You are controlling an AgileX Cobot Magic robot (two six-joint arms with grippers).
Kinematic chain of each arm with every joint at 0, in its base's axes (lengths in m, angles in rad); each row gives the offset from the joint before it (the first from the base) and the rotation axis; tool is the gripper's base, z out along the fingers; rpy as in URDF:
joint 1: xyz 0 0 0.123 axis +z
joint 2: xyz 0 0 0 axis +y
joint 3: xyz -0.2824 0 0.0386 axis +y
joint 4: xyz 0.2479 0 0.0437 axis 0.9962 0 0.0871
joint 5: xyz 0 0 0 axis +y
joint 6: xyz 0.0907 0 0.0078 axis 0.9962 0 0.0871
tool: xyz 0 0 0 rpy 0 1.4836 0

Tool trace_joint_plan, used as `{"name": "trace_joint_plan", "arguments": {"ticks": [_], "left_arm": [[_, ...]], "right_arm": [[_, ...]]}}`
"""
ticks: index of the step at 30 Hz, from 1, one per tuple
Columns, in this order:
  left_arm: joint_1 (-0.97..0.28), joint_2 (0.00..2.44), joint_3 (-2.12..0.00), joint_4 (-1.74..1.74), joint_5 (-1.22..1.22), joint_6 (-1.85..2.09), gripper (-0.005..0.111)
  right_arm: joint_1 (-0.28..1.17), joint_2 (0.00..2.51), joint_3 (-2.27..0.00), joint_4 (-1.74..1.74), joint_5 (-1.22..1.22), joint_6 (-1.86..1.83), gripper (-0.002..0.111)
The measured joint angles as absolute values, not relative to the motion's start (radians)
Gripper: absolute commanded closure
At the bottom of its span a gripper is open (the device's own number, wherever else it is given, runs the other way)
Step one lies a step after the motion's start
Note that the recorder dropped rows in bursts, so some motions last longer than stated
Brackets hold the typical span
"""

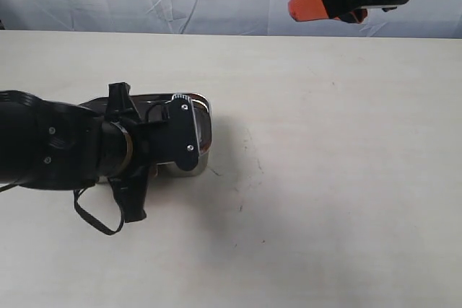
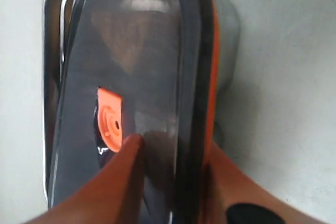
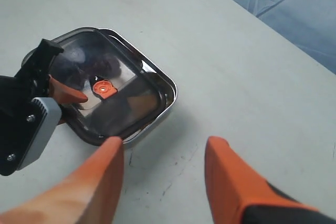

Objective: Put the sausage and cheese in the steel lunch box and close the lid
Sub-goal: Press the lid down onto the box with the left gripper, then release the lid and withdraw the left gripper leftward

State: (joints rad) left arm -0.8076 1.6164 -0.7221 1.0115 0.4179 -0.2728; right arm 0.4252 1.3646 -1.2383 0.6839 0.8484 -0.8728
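left gripper [image 2: 173,153] opening, letting go of lid [image 2: 142,51] on steel lunch box [image 3: 171,85] | right gripper [image 3: 164,148] spread, away

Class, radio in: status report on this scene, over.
Left gripper opening at lid, atop steel lunch box. Right gripper open, empty, raised clear. Nothing obstructing.

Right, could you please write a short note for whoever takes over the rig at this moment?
Left tool: opening at the edge of the lid, with one finger on top near the orange valve.
Right tool: open, empty, raised above the table.
The lid lies over the steel lunch box; I cannot tell whether it is pressed fully home.
Sausage and cheese: unconfirmed; only dim shapes show through the dark lid.
Left to do: probably seat the lid all round, then release and withdraw the left tool.
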Motion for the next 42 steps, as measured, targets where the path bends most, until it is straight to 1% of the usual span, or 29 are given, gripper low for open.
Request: {"name": "trace_joint_plan", "arguments": {"ticks": [3,7,42], "left_arm": [[-0.808,1.623,-0.720,0.954,0.407,-0.275,0.058],[-0.808,1.627,-0.714,0.882,0.403,-0.292,0.051],[-0.808,1.586,-0.706,0.876,0.437,-0.300,0.051]], "right_arm": [[0.425,1.365,-1.238,0.684,0.848,-0.873,0.061],[0.425,1.365,-1.238,0.684,0.848,-0.873,0.061],[0.425,1.365,-1.238,0.684,0.867,-0.873,0.061]]}}
